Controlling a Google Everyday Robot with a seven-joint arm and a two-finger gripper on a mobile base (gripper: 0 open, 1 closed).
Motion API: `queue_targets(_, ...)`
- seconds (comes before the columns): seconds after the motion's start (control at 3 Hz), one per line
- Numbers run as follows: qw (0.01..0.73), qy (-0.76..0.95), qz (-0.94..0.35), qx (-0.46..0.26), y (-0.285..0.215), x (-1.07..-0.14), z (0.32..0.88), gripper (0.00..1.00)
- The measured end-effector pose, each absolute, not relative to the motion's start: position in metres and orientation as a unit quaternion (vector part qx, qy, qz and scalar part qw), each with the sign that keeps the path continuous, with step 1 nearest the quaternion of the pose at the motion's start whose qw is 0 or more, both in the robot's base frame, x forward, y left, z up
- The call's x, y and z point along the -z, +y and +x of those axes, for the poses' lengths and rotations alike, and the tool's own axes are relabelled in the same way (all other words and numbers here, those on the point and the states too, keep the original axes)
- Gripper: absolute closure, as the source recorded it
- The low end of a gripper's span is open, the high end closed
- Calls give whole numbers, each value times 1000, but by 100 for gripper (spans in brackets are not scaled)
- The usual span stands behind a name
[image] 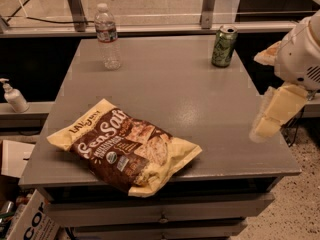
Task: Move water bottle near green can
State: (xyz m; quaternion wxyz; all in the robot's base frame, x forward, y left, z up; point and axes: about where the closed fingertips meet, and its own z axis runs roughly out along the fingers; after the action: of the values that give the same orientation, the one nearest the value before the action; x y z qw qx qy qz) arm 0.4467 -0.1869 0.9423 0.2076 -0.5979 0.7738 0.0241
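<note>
water bottle (107, 36): stood upright at the far left corner of the table (210, 109), white cap on, label band round the upper half.
green can (223, 46): upright at the far right of the same table, silver top up; well apart from the bottle, with bare tabletop between them.
gripper (274, 113): hung off the table's right edge, about level with the middle of that side, pale and angled down-left; touched nothing; well apart from the bottle and nearer the can.
gripper state: open.
arm (300, 54): white rounded housing above the gripper, at the right border of the view.
chip bag (125, 146): yellow-and-brown, lay flat at the front left of the table, one corner over the front edge.
pump dispenser (14, 96): white, on a lower ledge left of the table.
drawers (160, 215): grey fronts under the tabletop.
cardboard box (31, 220): on the floor at lower left, partly cut off.
</note>
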Motion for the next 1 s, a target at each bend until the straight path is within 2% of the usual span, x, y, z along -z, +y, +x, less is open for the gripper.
queue_targets(1.0, 360, 741, -516, -234, -104, -894, 522, 0)
